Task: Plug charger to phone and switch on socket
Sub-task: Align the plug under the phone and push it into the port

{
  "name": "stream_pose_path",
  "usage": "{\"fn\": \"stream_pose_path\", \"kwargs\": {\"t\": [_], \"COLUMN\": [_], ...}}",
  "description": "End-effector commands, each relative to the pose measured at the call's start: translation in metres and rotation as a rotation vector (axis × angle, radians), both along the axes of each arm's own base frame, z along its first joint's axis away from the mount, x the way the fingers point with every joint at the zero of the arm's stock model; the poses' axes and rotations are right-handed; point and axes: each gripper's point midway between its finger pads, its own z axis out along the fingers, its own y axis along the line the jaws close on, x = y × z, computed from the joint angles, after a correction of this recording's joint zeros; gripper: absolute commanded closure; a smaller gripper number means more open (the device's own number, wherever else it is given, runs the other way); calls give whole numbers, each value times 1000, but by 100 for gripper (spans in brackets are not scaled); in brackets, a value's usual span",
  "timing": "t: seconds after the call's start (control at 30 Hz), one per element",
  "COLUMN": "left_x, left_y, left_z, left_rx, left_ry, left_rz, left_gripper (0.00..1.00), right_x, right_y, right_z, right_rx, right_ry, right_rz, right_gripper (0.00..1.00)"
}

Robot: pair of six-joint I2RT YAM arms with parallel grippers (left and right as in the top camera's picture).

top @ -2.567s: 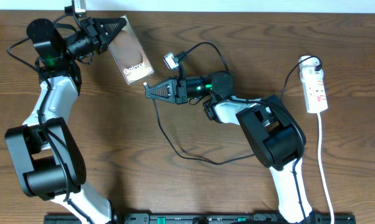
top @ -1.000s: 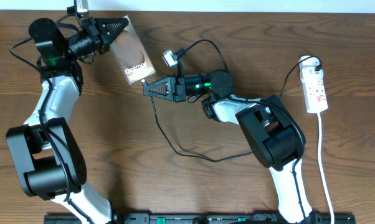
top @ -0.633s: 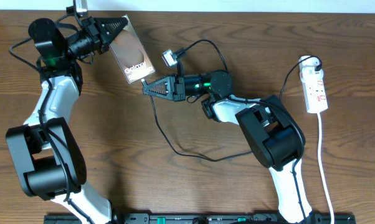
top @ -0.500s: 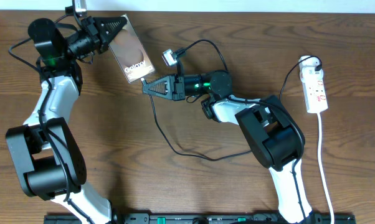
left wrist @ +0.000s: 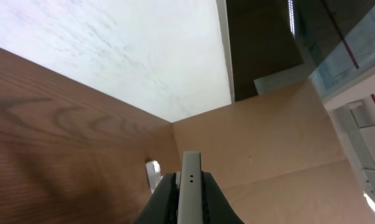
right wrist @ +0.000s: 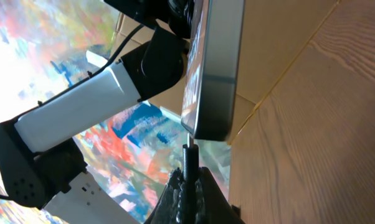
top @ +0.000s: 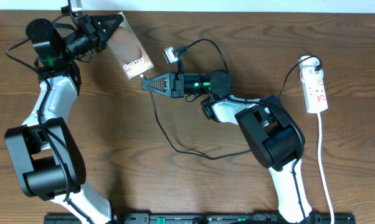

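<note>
Nearest my base, the slack of the charger (top: 169, 134) lies in a loose black loop on the brown worktop (top: 113, 155), between my two arms. It runs up to my right claw (top: 145, 84), which is closed on the cable's end. In the right wrist view the small black tip (right wrist: 187, 158) sticks straight out from between my pinched fingers (right wrist: 175, 186) and reaches the lower short edge of the phone (right wrist: 215, 62). I cannot tell whether it sits in the port.

Beyond that, the phone (top: 130, 50) lies slanted across the overhead view, its brown face and white "Galaxy" lettering turned up to the camera. My left claw (top: 113, 23) is clamped on its far end. In the left wrist view the phone's thin grey edge (left wrist: 189, 180) stands between the two fingers (left wrist: 166, 199), with a pale wall (left wrist: 113, 50) behind.

Off to my right lies the socket (top: 316, 90), a narrow white strip flat on the worktop, well apart from both claws. A white plug (top: 311, 62) sits at its far end, and its white cord (top: 322, 155) trails back toward the near edge.
</note>
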Motion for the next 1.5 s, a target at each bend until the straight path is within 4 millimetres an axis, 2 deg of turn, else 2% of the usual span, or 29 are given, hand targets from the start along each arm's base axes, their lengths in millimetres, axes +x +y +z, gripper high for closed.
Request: {"fn": "stream_pose_path", "kwargs": {"t": [0.0, 0.57, 0.87, 1.07, 1.47], "left_x": [-13, -10, -9, -12, -7], "left_y": [-14, -11, 8, 8, 11], "left_z": [7, 7, 7, 7, 7], "left_rx": [5, 4, -11, -10, -12], "left_ry": [-16, -16, 6, 7, 6], "left_rz": [-89, -66, -33, -50, -18], "left_gripper": [93, 92, 93, 93, 93], "right_x": [21, 25, 25, 27, 15], "right_y": [-3, 0, 0, 1, 3], "right_z": [27, 19, 19, 14, 12], "right_rx": [102, 74, 73, 56, 38], "right_ry": [2, 37, 36, 49, 10], "right_rz": [-126, -129, -129, -132, -77], "right_gripper": [99, 99, 99, 99, 99]}}
